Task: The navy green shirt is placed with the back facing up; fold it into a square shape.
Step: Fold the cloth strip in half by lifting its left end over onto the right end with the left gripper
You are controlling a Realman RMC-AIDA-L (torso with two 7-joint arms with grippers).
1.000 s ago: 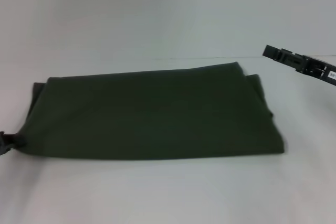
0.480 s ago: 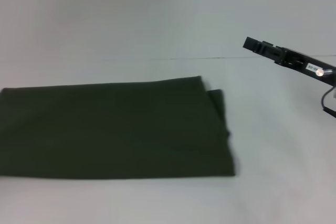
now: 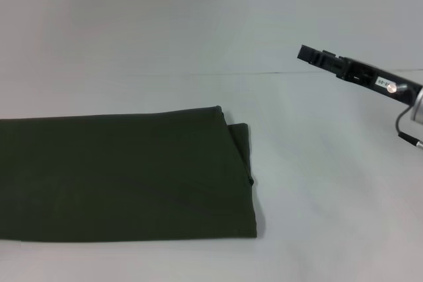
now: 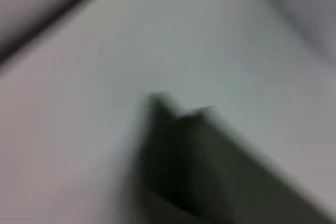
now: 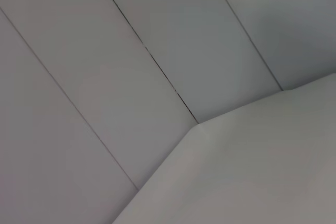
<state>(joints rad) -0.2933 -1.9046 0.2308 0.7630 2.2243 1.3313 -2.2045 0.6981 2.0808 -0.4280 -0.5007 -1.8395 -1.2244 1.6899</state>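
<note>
The right end effector (image 3: 310, 53) hangs raised above the surface (image 3: 330, 229); whether it is open or closed I cannot tell. Well below it and toward the robot's left lies one navy green shirt (image 3: 125, 173), a long folded strip, slid further leftward than a second ago, likely dragged for the next fold. The left end effector is unseen.

The right gripper (image 3: 310, 53) is held raised at the right, its arm stretched forward and leftward.
</note>
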